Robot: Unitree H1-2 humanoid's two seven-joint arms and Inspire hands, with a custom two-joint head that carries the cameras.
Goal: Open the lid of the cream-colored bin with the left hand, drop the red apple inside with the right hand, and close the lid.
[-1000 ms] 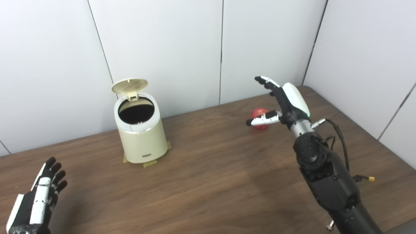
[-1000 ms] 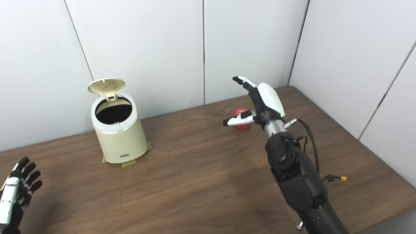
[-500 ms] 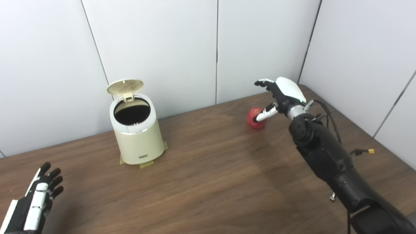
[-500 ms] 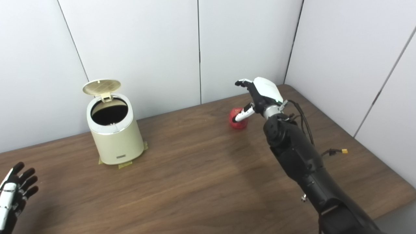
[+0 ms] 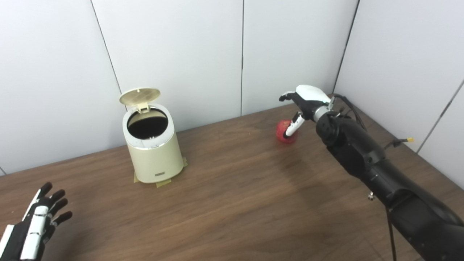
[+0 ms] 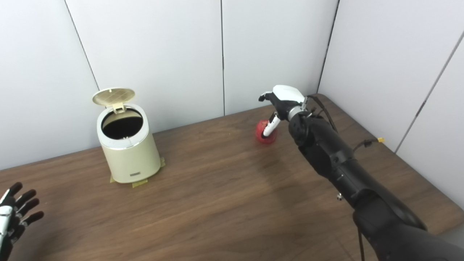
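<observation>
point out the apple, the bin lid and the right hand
red apple (image 5: 282,132), left eye view, on its bare left side.
bin lid (image 5: 140,96), left eye view, middle of the raised lid's underside.
right hand (image 6: 284,97), right eye view, on its white back.

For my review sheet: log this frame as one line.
lid: open | apple: on table | right hand: open above apple | left hand: open, idle
</observation>
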